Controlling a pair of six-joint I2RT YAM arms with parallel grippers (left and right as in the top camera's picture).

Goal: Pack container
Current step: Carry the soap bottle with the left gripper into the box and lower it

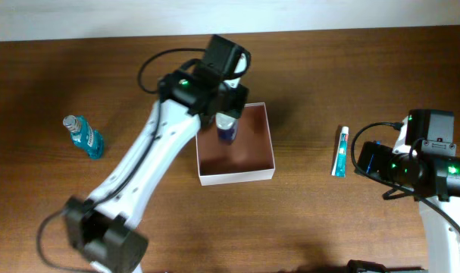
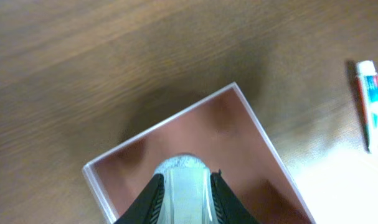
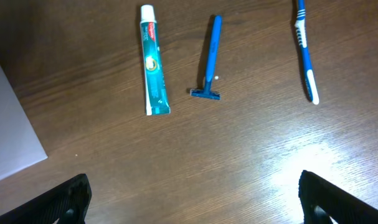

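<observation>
The container (image 1: 254, 150) is a shallow square white box with a reddish-brown floor, at the table's middle; it also shows in the left wrist view (image 2: 238, 140). My left gripper (image 2: 185, 198) is shut on a pale cylindrical bottle (image 2: 186, 186) with a blue end (image 1: 226, 130). It holds the bottle over the container's back-left part (image 1: 226, 121). I cannot tell whether the bottle touches the floor. My right gripper (image 3: 195, 202) is open and empty over bare table, to the right of the container (image 1: 367, 161).
A teal toothpaste tube (image 1: 340, 152) lies right of the container, also in the wrist views (image 3: 154, 61) (image 2: 372, 106). A blue razor (image 3: 210, 59) and a blue toothbrush (image 3: 306, 50) lie beside it. A blue mouthwash bottle (image 1: 84, 136) lies far left.
</observation>
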